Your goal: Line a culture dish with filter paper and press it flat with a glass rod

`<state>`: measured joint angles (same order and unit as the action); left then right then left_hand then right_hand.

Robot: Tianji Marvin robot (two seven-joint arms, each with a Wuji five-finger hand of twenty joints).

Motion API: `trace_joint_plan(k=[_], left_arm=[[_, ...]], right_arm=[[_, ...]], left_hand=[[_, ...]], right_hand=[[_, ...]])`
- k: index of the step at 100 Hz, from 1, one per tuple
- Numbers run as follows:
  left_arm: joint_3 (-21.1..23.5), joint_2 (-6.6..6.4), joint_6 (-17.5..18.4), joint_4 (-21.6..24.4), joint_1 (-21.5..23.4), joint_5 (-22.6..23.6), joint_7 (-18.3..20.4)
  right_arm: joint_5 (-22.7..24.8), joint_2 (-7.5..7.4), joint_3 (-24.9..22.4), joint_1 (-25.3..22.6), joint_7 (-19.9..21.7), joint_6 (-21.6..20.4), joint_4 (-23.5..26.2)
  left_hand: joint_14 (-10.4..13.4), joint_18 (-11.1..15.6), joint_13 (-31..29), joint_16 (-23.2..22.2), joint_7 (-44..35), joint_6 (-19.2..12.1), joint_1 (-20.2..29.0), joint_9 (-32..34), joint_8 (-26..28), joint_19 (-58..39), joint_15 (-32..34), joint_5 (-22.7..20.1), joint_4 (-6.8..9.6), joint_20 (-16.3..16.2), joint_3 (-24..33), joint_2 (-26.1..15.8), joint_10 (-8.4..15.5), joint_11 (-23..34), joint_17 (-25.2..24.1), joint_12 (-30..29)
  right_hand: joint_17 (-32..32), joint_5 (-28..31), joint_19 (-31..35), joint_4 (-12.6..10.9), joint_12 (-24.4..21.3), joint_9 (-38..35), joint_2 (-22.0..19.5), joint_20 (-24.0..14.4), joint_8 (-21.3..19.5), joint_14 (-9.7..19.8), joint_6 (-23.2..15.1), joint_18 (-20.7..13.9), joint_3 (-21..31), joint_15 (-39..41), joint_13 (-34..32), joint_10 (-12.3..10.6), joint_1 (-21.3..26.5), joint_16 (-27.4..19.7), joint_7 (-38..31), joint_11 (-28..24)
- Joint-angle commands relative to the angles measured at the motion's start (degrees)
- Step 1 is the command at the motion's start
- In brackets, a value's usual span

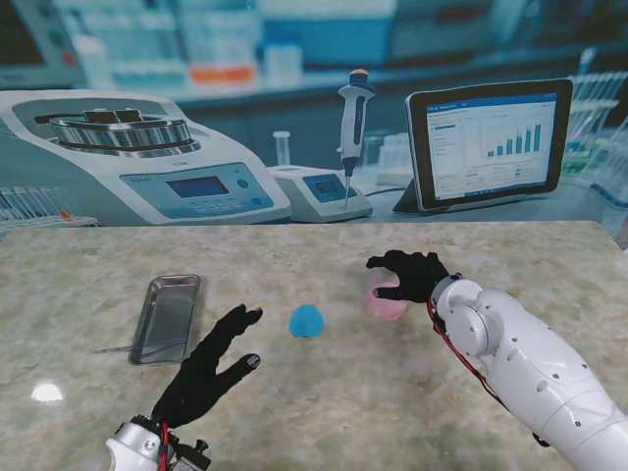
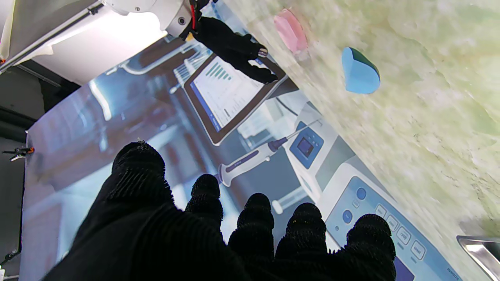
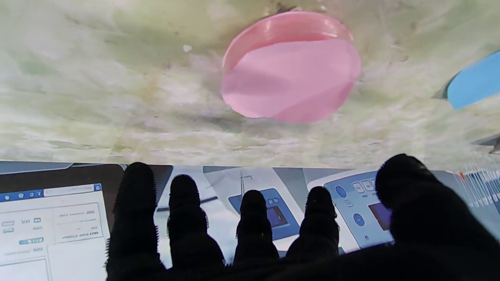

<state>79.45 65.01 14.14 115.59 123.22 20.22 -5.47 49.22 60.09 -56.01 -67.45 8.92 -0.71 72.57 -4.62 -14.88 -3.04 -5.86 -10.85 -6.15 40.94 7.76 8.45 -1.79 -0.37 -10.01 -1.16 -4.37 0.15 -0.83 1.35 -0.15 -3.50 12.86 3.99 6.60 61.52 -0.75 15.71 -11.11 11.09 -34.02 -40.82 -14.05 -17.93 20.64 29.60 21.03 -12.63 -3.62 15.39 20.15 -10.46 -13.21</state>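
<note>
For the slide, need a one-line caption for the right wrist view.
Right hand, open and empty, hovers over the pink culture dish on the marble table.

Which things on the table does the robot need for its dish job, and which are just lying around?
For the job:
- pink culture dish, under the open right hand
- blue folded piece, probably the filter paper
- thin rod across the metal tray, hard to make out

Just lying about:
- the metal tray
- lab machines behind, only a printed backdrop
</note>
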Motion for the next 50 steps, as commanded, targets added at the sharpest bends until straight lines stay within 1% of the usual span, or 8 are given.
trace_joint_plan(k=[1,8,10,20,26,39,48,50], left_arm=[[0.11,-0.13,0.0,0.4,0.44,0.06,0.23],[0.2,-0.14,-0.02,0.38,0.48,0.08,0.27],[0.22,-0.14,-0.03,0.37,0.5,0.07,0.29],[0.3,-0.15,-0.13,0.32,0.58,0.07,0.35],[0.31,-0.14,-0.19,0.3,0.6,0.02,0.37],[0.29,-0.14,-0.24,0.2,0.57,-0.03,0.37],[0.27,-0.15,-0.29,0.11,0.52,-0.06,0.42],[0.27,-0.15,-0.3,0.09,0.53,-0.07,0.44]], right_arm=[[1.03,-0.29,0.55,0.82,1.38,-0.34,-0.49],[2.25,-0.67,1.79,1.88,2.74,-0.79,-1.01],[2.33,-0.72,2.09,2.13,2.81,-1.04,-1.31],[1.86,-0.71,3.31,2.91,2.73,-1.66,-2.42],[1.8,-0.76,3.98,3.32,2.76,-2.01,-2.99],[1.32,-0.7,5.62,4.11,2.64,-1.72,-4.29],[0.75,-0.55,6.88,4.65,2.15,-1.25,-5.32],[0.6,-0.5,7.21,4.78,1.96,-1.08,-5.59]], left_hand=[[1.82,1.55,1.56,-0.94,-1.13,-1.84,0.54,-1.08,0.48,2.49,-0.4,0.27,0.83,-1.24,-0.92,-1.84,0.66,0.35,-0.14,0.86],[1.78,1.55,1.57,-0.95,-1.14,-1.75,0.5,-1.09,0.48,2.49,-0.4,0.3,0.82,-1.24,-0.96,-1.76,0.61,0.37,-0.14,0.9],[1.77,1.55,1.58,-0.95,-1.15,-1.69,0.54,-1.09,0.49,2.49,-0.41,0.26,0.83,-1.25,-0.94,-1.77,0.56,0.37,-0.14,0.91],[1.77,1.59,1.56,-0.95,-1.17,-1.7,0.54,-1.08,0.49,2.49,-0.4,0.2,0.83,-1.25,-0.94,-1.78,0.51,0.4,-0.13,0.96],[1.76,1.62,1.55,-0.95,-1.16,-1.76,0.58,-1.1,0.49,2.49,-0.4,0.18,0.83,-1.25,-0.92,-1.75,0.42,0.4,-0.13,1.0],[1.71,1.62,1.58,-0.94,-1.2,-1.71,0.57,-1.11,0.51,2.49,-0.41,0.22,0.83,-1.24,-0.92,-1.75,0.36,0.42,-0.12,1.09],[1.77,1.62,1.57,-0.94,-1.19,-1.8,0.54,-1.1,0.51,2.49,-0.41,0.25,0.83,-1.25,-0.93,-1.77,0.4,0.42,-0.13,1.12],[1.77,1.65,1.59,-0.93,-1.19,-1.73,0.54,-1.1,0.5,2.49,-0.42,0.27,0.83,-1.25,-0.93,-1.76,0.38,0.43,-0.12,1.13]], right_hand=[[1.2,-1.48,2.29,1.49,1.53,1.63,3.83,-1.87,-2.99,-2.43,-2.5,3.64,2.28,1.16,-1.3,1.11,-1.97,1.11,1.85,1.62],[2.77,-1.48,2.55,1.54,3.77,2.03,6.4,-2.29,-5.27,-3.72,-3.25,4.8,3.6,1.47,-1.71,1.7,-1.61,1.5,1.78,1.44],[3.12,-1.57,2.41,1.65,5.17,2.17,7.21,-2.34,-6.47,-3.99,-3.41,5.08,4.08,1.57,-1.83,1.83,-1.43,1.63,1.39,0.97],[3.3,-1.95,2.26,2.14,7.45,2.08,9.34,-2.47,-9.29,-4.3,-4.48,5.44,4.4,1.52,-2.04,1.77,-0.7,1.71,0.04,0.26],[3.08,-2.11,2.0,2.29,7.61,1.91,9.69,-2.39,-9.22,-4.18,-4.14,5.44,4.24,1.29,-1.93,1.85,-1.08,1.6,0.45,0.18],[2.81,-0.79,1.09,2.74,6.29,1.68,9.81,-2.04,-5.89,-3.74,-2.28,5.57,4.45,0.54,-2.03,1.94,-1.85,1.07,4.87,0.76],[2.9,-0.6,1.14,2.68,6.08,1.55,9.35,-2.06,-5.43,-2.83,-2.06,5.46,4.6,0.84,-2.6,1.99,-1.0,1.15,5.42,0.56],[3.05,-0.58,1.26,2.61,6.16,1.58,8.52,-2.12,-5.5,-2.76,-1.87,5.25,3.85,1.15,-2.74,2.0,0.09,1.27,5.41,-0.01]])
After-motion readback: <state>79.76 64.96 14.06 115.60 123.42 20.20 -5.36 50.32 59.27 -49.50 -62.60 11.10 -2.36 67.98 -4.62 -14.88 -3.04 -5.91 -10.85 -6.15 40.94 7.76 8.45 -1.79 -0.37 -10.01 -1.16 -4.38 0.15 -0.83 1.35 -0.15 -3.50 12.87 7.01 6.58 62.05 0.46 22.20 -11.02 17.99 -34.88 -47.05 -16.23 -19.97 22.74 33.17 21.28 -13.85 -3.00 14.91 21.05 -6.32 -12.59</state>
